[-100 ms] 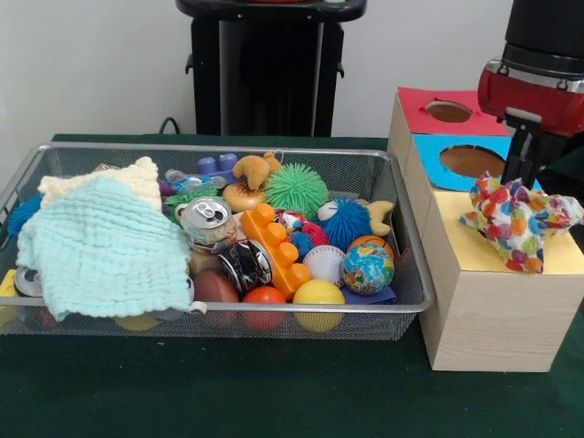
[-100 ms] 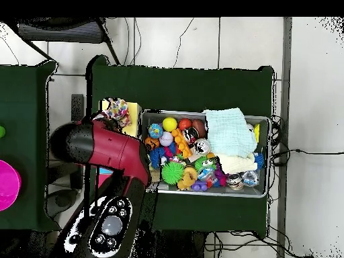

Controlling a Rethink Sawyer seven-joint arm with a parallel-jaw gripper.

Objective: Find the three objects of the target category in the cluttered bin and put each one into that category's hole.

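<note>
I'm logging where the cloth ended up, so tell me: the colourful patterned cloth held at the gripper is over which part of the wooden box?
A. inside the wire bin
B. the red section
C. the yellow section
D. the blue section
C: in the front view the patterned cloth hangs at the gripper over the yellow section, nearer than the blue section and red section.

1 wire basket [image 1: 411,306] holds 2 washcloths [image 1: 105,251], 2 cans [image 1: 208,219], several spiky balls [image 1: 297,189]; at 3 o'clock, 1 box [image 1: 484,319] with 1 patterned cloth [image 1: 520,224].
</note>
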